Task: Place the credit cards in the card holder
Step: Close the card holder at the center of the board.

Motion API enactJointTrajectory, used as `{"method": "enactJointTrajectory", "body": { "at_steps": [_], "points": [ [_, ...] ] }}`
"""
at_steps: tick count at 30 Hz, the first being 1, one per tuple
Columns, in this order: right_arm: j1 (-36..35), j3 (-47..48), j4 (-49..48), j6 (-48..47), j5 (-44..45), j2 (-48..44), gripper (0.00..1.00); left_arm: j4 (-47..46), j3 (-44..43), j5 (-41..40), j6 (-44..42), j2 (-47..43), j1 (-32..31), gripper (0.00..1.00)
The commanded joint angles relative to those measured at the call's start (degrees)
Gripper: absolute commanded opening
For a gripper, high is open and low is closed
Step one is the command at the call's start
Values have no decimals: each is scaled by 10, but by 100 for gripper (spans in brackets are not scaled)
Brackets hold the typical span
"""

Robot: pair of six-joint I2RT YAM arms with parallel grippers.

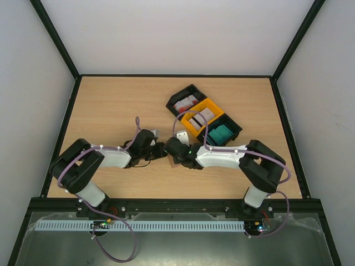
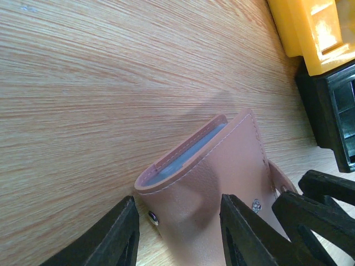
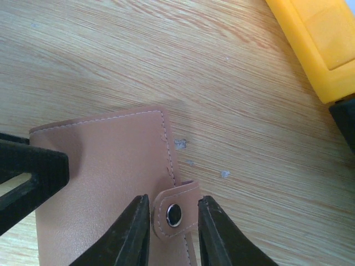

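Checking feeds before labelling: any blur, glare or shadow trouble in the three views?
Top view: even light, sharp, only soft shadows, walls splayed by the wide lens. Left wrist: wallet clear, bright glare patches on the yellow tray, fingers dark and soft. Right wrist: table grain crisp, small glint on the snap.

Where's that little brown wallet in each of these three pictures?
Top external: mostly hidden at table centre, where the left hand and right hand meet.
Left wrist: card holder at lower centre, between the fingers.
Right wrist: card holder at lower left, its snap tab between the fingers.
Shared landmark: the yellow tray.
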State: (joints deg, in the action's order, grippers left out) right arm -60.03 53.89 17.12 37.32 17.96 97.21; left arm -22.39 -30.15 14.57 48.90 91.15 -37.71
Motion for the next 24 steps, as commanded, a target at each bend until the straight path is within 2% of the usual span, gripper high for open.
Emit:
{"method": "enactJointTrajectory", "body": {
  "at_steps": [1, 4, 8, 18, 21, 24],
  "points": [
    [-2, 10, 15, 9, 13, -26, 25, 47, 19, -13, -1, 11, -3, 43],
    [-3, 10, 16, 11, 16, -24, 22, 46, 19, -12, 0, 12, -3, 43],
    [-3, 11, 15, 16, 12, -15, 8, 44, 18, -11, 0, 15, -3, 43],
    [-2, 19, 31, 26, 28, 2, 9, 41, 20, -9, -1, 16, -3, 43],
    [-3, 20, 30, 26, 27, 1, 4, 41, 20, -9, -1, 16, -3, 43],
    [-3, 18, 24, 23, 19, -5, 2, 42, 21, -9, -1, 14, -3, 43]
  ]
}}
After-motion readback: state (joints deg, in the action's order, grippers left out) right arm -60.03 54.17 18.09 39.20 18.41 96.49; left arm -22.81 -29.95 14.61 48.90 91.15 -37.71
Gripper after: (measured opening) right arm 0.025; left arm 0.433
